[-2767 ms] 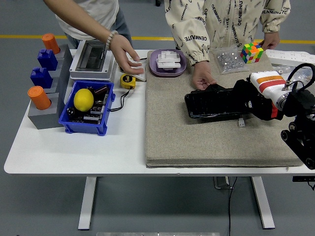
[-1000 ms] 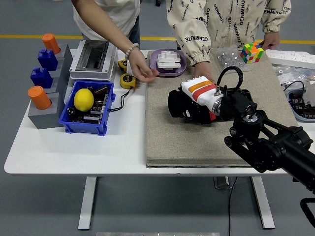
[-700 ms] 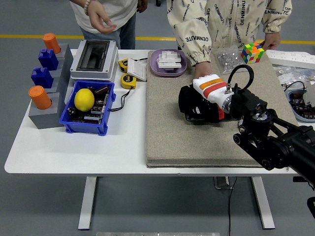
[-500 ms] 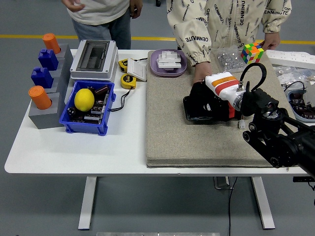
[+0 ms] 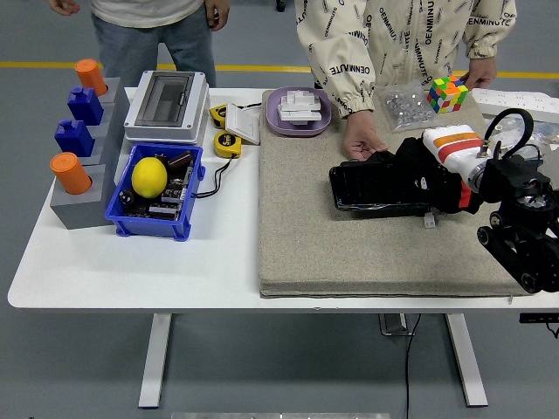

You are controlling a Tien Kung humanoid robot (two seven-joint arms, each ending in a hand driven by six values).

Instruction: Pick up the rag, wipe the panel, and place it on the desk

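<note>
A black panel (image 5: 367, 188) lies flat on the beige mat (image 5: 306, 244), right of the middle. My right hand (image 5: 417, 175), black with a white and orange cuff, presses on the panel's right part and is shut on a dark rag (image 5: 403, 164). The rag is hard to tell apart from the black fingers and the panel. A person in a printed jacket rests one hand (image 5: 361, 140) on the panel's far left edge. My left arm is out of view.
A purple bowl (image 5: 298, 112), a bag of small parts (image 5: 402, 105) and a colour cube (image 5: 446, 93) stand along the mat's far edge. On the left stand a blue bin with a lemon (image 5: 149, 176), a grey box (image 5: 166, 105), tape measures (image 5: 227, 143) and a grey block rack (image 5: 83, 140).
My right hand slid with the rag from the panel's left end to its right part. The person at the far left drew their hand back from the table.
</note>
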